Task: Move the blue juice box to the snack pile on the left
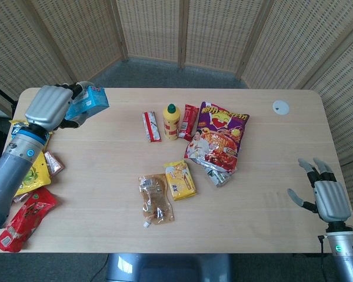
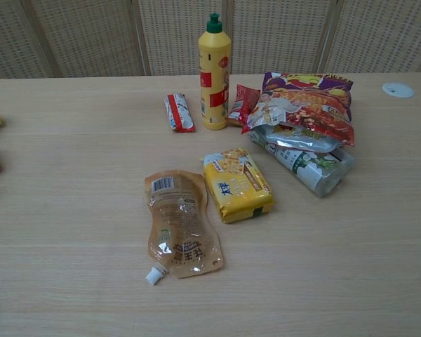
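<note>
Nearest the robot, at the right table edge: right hand (image 1: 325, 197), palm empty, fingers spread apart, touching nothing. Toward the front middle of the table (image 1: 265, 194): a clear spouted pouch (image 1: 155, 197) lying flat, with a yellow biscuit pack (image 1: 180, 179) just beside it. Further back: a silvery packet (image 1: 217, 174) tucked partly under a big purple chip bag (image 1: 218, 134), then a small red sachet (image 1: 189, 121), an upright yellow bottle (image 1: 171, 121) with a green cap, and a red-and-white bar (image 1: 151, 126). Over at the left edge: the snack pile (image 1: 23, 176), yellow and red bags overlapping. Above the far left corner: left hand (image 1: 48, 106), fingers curled round the blue juice box (image 1: 87, 101), gripped clear of the tabletop, close to the pile's far end. At the far right: a small white disc (image 1: 280, 107).
</note>
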Motion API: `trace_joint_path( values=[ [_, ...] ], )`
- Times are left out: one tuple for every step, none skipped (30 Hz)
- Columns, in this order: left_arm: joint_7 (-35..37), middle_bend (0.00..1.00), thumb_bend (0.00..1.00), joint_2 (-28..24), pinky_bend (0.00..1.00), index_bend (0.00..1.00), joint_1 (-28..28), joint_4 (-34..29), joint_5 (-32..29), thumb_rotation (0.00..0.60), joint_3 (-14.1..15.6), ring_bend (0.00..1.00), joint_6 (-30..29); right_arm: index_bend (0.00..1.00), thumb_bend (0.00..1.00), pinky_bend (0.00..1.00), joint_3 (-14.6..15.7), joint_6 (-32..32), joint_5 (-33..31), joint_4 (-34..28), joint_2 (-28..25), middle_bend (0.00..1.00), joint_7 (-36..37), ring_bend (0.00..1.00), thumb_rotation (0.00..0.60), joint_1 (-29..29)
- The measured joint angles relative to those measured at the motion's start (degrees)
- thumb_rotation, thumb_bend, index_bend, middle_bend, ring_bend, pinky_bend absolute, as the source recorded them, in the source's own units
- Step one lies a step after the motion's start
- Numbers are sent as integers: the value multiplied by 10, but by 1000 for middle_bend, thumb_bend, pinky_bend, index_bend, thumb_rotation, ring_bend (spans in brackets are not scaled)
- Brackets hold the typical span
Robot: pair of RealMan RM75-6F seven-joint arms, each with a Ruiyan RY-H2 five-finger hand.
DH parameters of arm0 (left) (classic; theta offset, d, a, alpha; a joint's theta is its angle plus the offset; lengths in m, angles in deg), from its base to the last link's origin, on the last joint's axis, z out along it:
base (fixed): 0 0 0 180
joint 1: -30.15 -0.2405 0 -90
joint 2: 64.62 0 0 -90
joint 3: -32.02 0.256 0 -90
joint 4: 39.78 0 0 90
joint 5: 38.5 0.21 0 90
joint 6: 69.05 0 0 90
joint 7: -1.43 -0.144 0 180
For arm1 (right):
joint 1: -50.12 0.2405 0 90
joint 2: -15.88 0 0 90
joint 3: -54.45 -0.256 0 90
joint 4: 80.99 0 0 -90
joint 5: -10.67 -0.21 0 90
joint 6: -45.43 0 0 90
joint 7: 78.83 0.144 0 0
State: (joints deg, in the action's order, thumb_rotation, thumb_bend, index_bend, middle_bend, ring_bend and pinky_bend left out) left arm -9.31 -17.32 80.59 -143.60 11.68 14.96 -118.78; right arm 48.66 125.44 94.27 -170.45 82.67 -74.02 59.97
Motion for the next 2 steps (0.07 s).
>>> trace_joint_path(
  values=[
    [0, 649, 486, 1, 687, 592, 1, 2, 0, 600, 0, 662, 2, 97, 271, 0, 0, 0, -1, 0, 0, 233, -1, 0, 46, 0],
    [0, 648, 487, 2, 687, 592, 2, 4, 0, 600, 0, 662, 3, 97, 270, 0, -1, 1, -1, -1, -1, 233, -1, 0, 44, 0]
  ],
)
